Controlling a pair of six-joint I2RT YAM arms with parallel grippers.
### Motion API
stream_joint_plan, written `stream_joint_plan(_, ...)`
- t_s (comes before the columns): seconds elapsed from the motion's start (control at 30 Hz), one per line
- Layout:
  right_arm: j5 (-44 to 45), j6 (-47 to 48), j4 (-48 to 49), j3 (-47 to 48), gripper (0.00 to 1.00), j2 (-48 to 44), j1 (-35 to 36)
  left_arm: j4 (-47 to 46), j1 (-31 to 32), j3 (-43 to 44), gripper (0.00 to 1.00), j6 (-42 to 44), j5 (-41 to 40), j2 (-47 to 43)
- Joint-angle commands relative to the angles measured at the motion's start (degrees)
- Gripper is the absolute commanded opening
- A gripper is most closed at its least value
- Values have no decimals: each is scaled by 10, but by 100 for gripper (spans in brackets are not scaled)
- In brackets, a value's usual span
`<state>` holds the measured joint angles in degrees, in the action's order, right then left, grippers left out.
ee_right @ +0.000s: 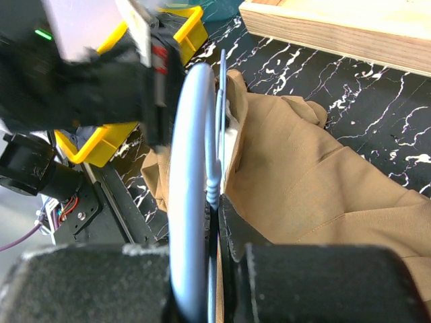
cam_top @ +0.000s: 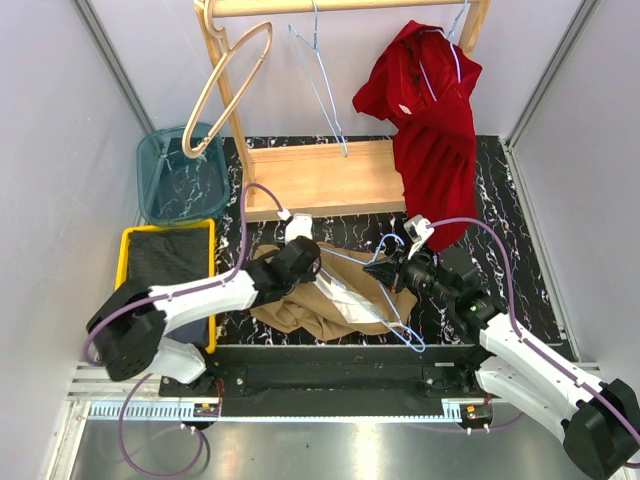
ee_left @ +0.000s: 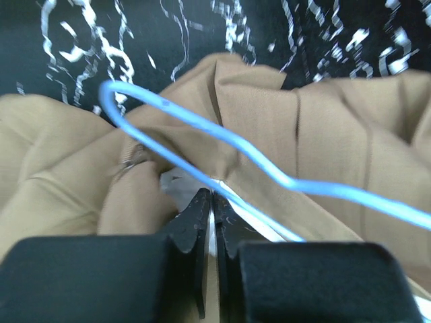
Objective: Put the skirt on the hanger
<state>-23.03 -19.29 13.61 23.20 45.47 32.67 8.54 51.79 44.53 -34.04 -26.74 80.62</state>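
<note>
Tan skirt (cam_top: 300,305) crumpled | left fingers (ee_left: 195,225) pinch it | right fingers (ee_right: 234,232) clamp blue hanger (ee_right: 188,202)

Pale grey walls (cam_top: 60,120) are closing in the cell on three sides, with aluminium posts (cam_top: 112,70) running down the back corners. Black worktop (cam_top: 520,230) with white marble veining is filling the floor of the cell. A light wooden rack (cam_top: 320,180) is standing at the back, its rail (cam_top: 340,6) crossing the top edge. A teal bin (cam_top: 150,190) is sitting left of the rack; a yellow tray (cam_top: 127,270) is lying just in front of it. A slotted metal rail (cam_top: 320,410) is edging the near side. Light is falling evenly, casting only soft shadows.
</note>
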Motion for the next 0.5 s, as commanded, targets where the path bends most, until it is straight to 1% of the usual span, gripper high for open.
stream_joint_plan(0.0, 6, 8, 7, 1, 0, -6, 6, 3, -2, 25, 6, 15, -37, -70)
stream_joint_plan(0.17, -3, 13, 0, 2, 0, -11, 6, 15, -11, 17, 5, 13, -38, -92)
stream_joint_plan(0.27, -10, 17, -8, 2, 0, -16, 6, 21, -26, 9, 0, 14, -35, -99)
stream_joint_plan(0.47, -22, 14, -25, -3, 0, -38, 6, 27, -60, -9, 0, 33, -27, -127)
